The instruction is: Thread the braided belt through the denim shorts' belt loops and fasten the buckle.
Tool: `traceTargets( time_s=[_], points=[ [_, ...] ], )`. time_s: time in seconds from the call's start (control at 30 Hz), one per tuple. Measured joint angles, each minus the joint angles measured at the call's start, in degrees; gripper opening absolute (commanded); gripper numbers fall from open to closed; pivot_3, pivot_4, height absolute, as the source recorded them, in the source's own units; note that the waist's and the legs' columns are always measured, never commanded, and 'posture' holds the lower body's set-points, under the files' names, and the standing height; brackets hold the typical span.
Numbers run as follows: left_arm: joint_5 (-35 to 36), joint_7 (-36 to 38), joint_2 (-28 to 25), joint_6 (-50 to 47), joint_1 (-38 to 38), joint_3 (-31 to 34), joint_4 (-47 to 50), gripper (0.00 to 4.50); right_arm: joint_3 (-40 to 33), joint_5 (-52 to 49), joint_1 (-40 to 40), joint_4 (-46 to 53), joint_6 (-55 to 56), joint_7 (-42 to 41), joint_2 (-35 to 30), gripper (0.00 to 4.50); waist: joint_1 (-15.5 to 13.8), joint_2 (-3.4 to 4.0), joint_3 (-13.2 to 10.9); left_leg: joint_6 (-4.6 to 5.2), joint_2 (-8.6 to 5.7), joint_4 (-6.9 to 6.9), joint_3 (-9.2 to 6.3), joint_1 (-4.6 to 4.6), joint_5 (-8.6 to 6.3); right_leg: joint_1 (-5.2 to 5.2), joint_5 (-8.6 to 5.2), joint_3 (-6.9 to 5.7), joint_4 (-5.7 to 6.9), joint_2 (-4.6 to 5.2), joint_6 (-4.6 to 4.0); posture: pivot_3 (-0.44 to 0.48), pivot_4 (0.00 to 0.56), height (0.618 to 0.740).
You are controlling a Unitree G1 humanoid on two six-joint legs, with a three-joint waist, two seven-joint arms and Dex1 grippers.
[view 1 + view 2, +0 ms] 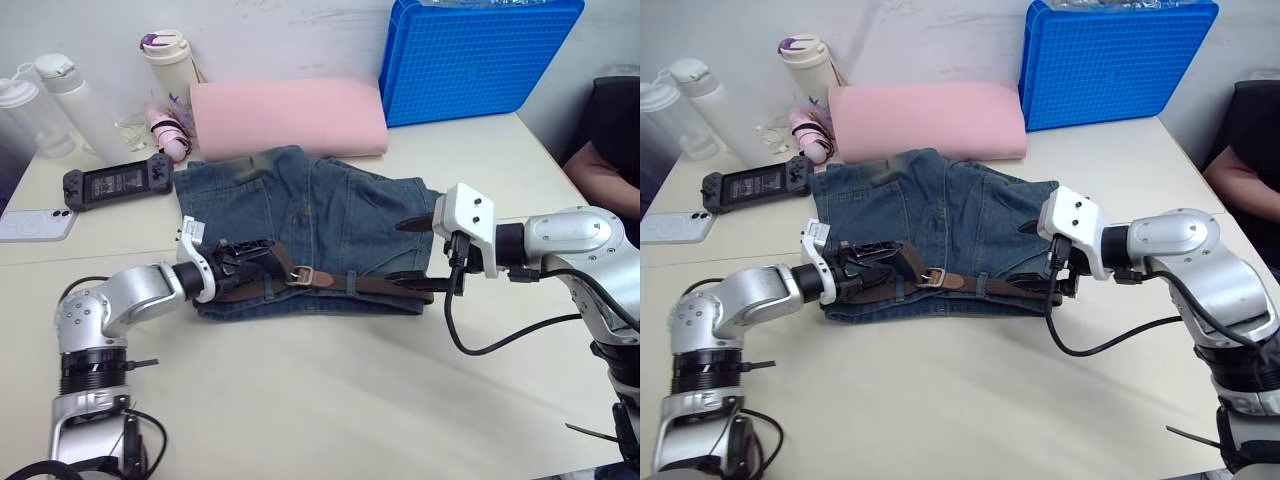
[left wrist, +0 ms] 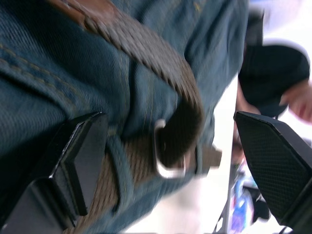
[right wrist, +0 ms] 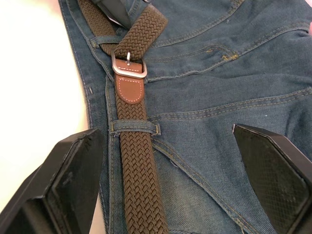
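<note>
On the pale table [image 1: 330, 380], denim shorts [image 1: 320, 215], pink roll [image 1: 290, 115]

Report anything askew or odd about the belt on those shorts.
The braided belt lies straight along the waistband of the denim shorts under a belt loop, but past the buckle the free end kinks off at an angle instead of lying flat in line. Nothing looks torn or spilled.

— How are the arms finished?
— Rounded silver-grey shells are joined by black ribbed rings; a white block is mounted on the right wrist, with dark screw holes.
— And cabling?
— A black cable is looped beneath the right forearm. Black, textured fingers are fitted to the left gripper [image 1: 245, 262] and right gripper [image 1: 418, 254].
</note>
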State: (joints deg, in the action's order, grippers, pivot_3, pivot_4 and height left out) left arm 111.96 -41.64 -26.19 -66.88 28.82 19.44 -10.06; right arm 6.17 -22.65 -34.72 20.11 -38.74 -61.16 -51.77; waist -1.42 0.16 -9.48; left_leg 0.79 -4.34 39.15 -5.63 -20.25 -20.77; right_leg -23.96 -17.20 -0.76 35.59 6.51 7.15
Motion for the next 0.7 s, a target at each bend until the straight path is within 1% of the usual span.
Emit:
traceTargets(
  time_s=[0.03,0.23,0.4,0.5,0.7],
  points=[
    [0.03,-1.76,1.67,0.56,1.04,1.55,-0.06,4.49,-0.03,-0.01,0.11,0.1,-0.09,0.2,-0.17,4.5,-0.01,-0.01,0.0,0.0,0.0,0.0,-0.01,0.0,0.0,-0.01,0.0,0.0,0.0,-0.01,0.0,0.0,0.15,0.74],
    [0.21,-7.06,5.54,1.24,3.82,6.58,-1.84,4.49,-0.43,-0.05,0.6,0.3,-0.45,0.68,-1.43,4.5,0.0,-0.03,0.01,0.0,-0.06,-0.01,-0.02,0.0,0.0,-0.05,0.0,-0.02,0.0,-0.03,0.0,0.0,0.15,0.74],
    [0.24,-10.73,7.26,2.21,3.78,7.67,-3.41,4.49,-0.44,-0.12,0.6,0.9,-0.48,0.82,-1.53,4.5,-0.07,-0.03,0.01,-0.01,-0.07,-0.01,-0.03,0.0,0.0,-0.06,0.0,-0.02,0.0,-0.02,0.0,0.0,0.15,0.74],
    [0.25,-12.58,8.21,4.66,3.05,7.45,-3.9,3.64,-0.44,-0.12,0.6,1.38,-0.49,1.0,-1.65,4.5,-0.08,-0.03,0.01,0.0,-0.07,-0.01,-0.03,0.0,0.0,-0.06,0.0,-0.01,0.0,-0.03,0.01,0.0,0.15,0.74],
    [0.25,-14.05,10.8,10.86,2.3,6.5,-3.13,1.01,-0.45,-0.1,0.6,1.83,-0.49,1.35,-2.06,4.5,-0.15,-0.04,0.01,-0.01,-0.08,0.0,-0.03,0.0,0.0,-0.06,0.01,-0.02,-0.02,-0.02,0.01,0.0,0.15,0.74]
  ],
)
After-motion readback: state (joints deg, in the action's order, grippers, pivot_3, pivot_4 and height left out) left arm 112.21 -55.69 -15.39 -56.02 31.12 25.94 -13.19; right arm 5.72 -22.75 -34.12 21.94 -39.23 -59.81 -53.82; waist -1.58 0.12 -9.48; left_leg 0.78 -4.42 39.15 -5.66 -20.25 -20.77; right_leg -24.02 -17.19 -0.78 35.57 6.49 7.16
